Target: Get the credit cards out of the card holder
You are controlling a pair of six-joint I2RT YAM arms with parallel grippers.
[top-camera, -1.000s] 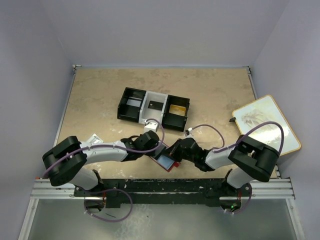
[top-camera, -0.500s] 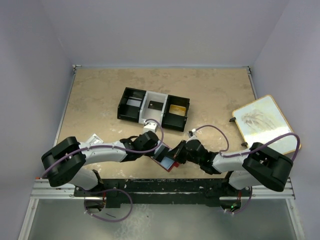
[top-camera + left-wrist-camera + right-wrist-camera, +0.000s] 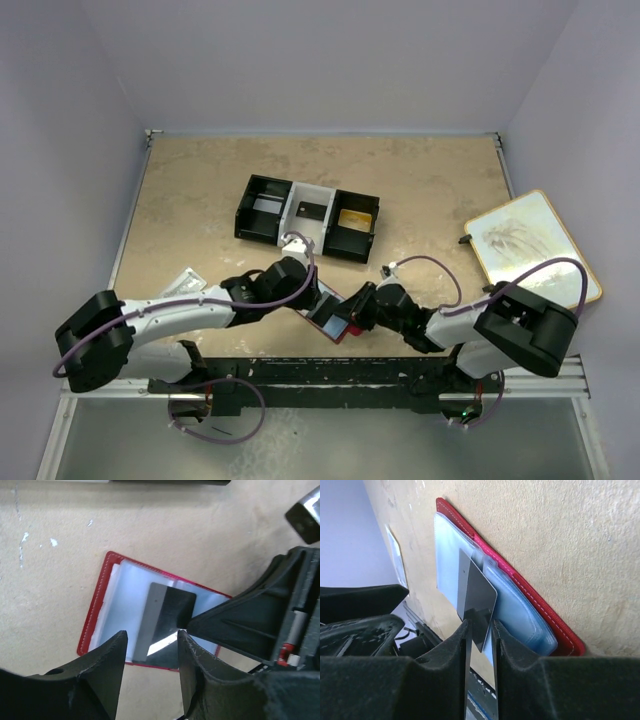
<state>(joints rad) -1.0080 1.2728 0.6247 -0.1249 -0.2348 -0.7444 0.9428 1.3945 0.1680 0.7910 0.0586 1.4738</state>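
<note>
Clear crinkly plastic, a packet (image 3: 186,281), lies near the left edge of the beige counter (image 3: 430,190). Beside it my left fingers (image 3: 107,670) hover moderately spread and empty over the card holder (image 3: 122,600). The red holder lies open and flat close to the counter's near edge, about midway along it, pale inner panels up. A dark grey credit card (image 3: 167,607) sticks partly out of its pocket. My right fingers (image 3: 445,650) stand only narrowly apart with the card's corner between them; I cannot tell whether they press on it. A black-and-white tray (image 3: 243,215) sits mid-counter, and a pale board (image 3: 530,245) overhangs the right edge.
</note>
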